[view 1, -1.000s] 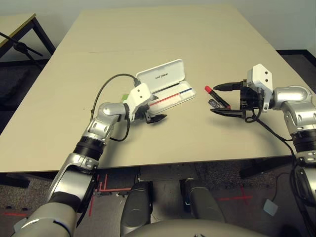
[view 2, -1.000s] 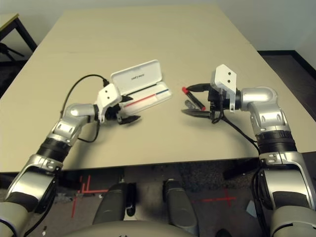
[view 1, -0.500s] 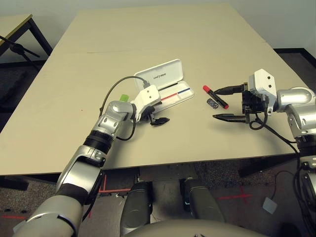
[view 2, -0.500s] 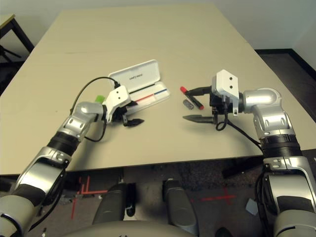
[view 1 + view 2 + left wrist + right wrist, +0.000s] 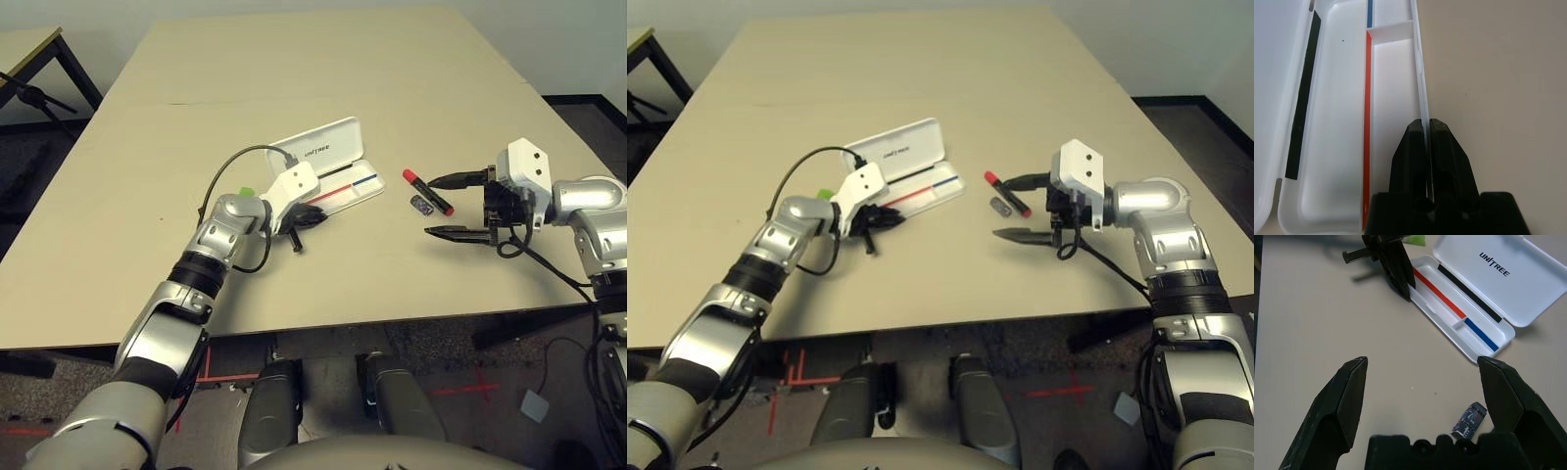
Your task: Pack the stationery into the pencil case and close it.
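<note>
Stationery was not yet packed: the marker [image 5: 427, 191] and block [image 5: 422, 205] lay right of centre by the wide-open, empty right gripper [image 5: 458, 206], while the left gripper [image 5: 1427, 147] pinched the open, empty case's [image 5: 328, 166] front wall at centre.

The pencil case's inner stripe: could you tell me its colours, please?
Red and blue stripe, clearest in the right wrist view.

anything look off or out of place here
Nothing damaged or spilled. The one oddity: the left gripper is shut on the front wall of the open pencil case, not on stationery. The red-capped marker and small dark block lie outside it.
</note>
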Available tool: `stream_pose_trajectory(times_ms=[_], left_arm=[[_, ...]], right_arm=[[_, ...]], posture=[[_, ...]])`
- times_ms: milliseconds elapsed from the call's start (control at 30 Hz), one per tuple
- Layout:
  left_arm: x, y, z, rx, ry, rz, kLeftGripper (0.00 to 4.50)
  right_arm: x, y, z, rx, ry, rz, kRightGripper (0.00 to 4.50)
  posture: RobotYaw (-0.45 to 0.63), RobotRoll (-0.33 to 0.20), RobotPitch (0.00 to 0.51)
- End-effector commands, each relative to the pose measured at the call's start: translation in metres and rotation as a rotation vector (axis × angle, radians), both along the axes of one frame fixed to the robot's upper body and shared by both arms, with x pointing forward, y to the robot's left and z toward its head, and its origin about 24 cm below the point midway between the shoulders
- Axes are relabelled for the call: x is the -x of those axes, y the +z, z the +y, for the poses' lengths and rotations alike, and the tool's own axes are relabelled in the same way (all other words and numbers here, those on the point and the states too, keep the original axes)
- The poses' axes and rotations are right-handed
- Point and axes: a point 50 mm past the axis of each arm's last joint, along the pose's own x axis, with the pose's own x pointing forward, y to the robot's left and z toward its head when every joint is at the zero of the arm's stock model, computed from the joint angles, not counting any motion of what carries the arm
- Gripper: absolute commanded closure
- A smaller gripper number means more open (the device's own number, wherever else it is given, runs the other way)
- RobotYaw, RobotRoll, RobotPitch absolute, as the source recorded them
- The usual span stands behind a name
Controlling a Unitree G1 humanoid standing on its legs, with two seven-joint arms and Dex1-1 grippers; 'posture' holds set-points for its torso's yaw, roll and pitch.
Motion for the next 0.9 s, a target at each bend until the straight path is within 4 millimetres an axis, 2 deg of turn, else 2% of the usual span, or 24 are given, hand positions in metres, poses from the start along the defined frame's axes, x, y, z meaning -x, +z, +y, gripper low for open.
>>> stream_pose_trajectory(times_ms=[33, 367, 667, 900], left_arm=[[0.009, 0.007, 0.008, -0.022, -0.063, -0.027, 4.48], [0.034, 0.019, 0.011, -0.035, -0.220, -0.098, 4.48], [0.057, 0.008, 0.009, -0.030, -0.328, -0.048, 4.48], [0.063, -0.001, 0.007, -0.013, -0.349, -0.036, 4.48]], right_arm=[[0.002, 0.002, -0.010, -0.050, -0.050, 0.024, 0.00], [0.003, 0.002, -0.026, -0.070, -0.121, 0.047, 0.00], [0.007, 0.004, -0.033, -0.080, -0.142, 0.069, 0.00], [0.008, 0.005, -0.032, -0.077, -0.140, 0.070, 0.00]], posture=[[-0.06, 0.000, 0.121], [-0.04, 0.000, 0.129], [-0.04, 0.000, 0.135], [-0.04, 0.000, 0.137]])
